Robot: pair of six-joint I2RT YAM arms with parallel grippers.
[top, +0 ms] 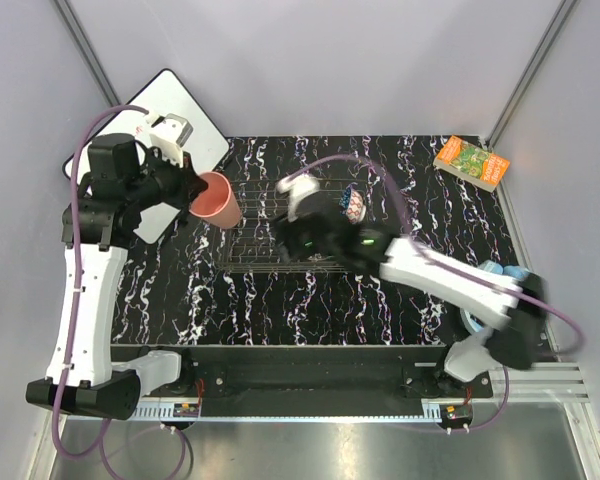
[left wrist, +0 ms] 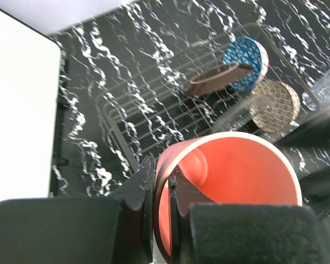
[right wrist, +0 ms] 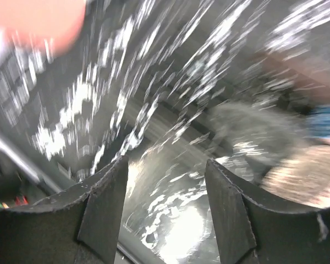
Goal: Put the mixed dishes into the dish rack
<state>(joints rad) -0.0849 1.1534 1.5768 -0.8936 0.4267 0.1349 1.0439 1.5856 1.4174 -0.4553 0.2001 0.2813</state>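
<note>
My left gripper point(left wrist: 160, 190) is shut on the rim of the pink cup point(left wrist: 231, 181), one finger inside and one outside. It holds the cup point(top: 217, 201) tilted in the air at the left end of the dish rack point(top: 270, 250). In the rack stand the blue patterned bowl point(left wrist: 246, 54), the red plate point(left wrist: 217, 80) on edge and the beige bowl point(left wrist: 274, 105). My right gripper point(top: 298, 238) hangs well above the rack's middle. In its blurred wrist view the jaws point(right wrist: 165, 170) stand open, with a clear glass dish point(right wrist: 181, 225) showing between them, apart from both fingers.
A white board point(top: 145, 125) lies at the back left, behind my left arm. A green-orange book point(top: 471, 162) sits at the back right corner of the black marbled mat point(top: 310, 310). Blue headphones point(top: 502, 272) lie by my right arm's base.
</note>
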